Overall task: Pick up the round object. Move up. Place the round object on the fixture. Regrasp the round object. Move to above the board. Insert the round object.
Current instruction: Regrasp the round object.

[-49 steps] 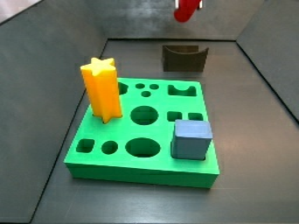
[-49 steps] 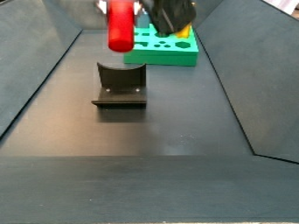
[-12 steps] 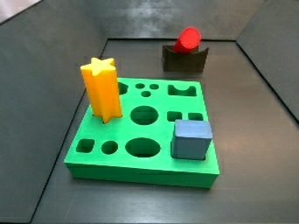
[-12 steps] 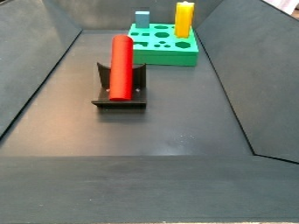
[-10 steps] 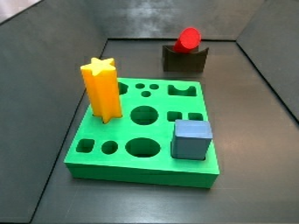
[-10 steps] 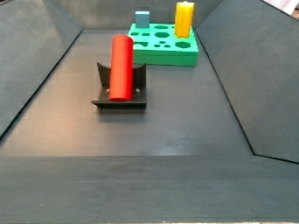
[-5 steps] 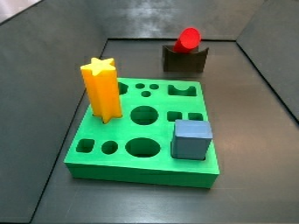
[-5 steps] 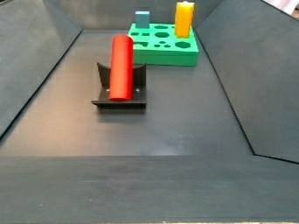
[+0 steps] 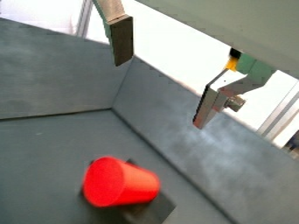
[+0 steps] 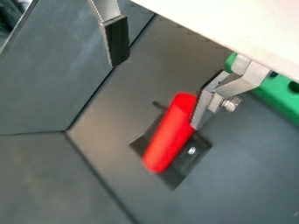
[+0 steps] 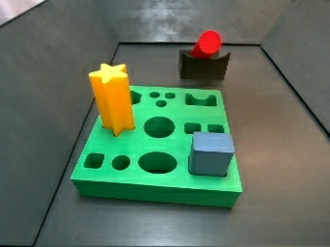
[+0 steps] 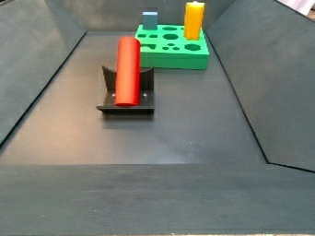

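The round object lies in the notch of the fixture on the dark bench, and nothing is touching it. Above it, in both wrist views, the gripper hangs clear, jaws released and spread wide with only air between the fingers. Beyond the fixture sits the board, carrying the upright yellow star peg and the blue-grey cube.
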Available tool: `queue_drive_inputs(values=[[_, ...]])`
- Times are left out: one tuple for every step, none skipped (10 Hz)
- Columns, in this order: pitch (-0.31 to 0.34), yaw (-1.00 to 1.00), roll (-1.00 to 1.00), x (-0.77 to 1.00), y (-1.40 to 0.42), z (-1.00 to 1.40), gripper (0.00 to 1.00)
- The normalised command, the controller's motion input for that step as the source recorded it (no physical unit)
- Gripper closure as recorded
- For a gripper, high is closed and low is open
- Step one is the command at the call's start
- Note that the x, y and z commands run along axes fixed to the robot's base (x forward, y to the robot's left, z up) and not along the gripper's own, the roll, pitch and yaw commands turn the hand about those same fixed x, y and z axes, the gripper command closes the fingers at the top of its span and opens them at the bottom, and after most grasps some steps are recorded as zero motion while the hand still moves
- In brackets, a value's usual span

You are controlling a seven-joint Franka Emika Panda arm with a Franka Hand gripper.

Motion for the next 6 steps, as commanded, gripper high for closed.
queue_drive_inputs(values=[[0.178, 0.12, 1.0, 0.1, -0.04, -0.01, 0.0], [0.196, 0.16, 0.96, 0.1, -0.05, -0.01, 0.0], [0.181, 0.18, 0.76, 0.1, -0.05, -0.01, 0.0], [0.142, 0.2, 0.44, 0.1, -0.05, -0.01, 0.0], [0.122, 0.21, 0.32, 0.1, -0.04, -0.01, 0.0], [0.073, 0.21, 0.2, 0.09, -0.03, 0.0, 0.0]])
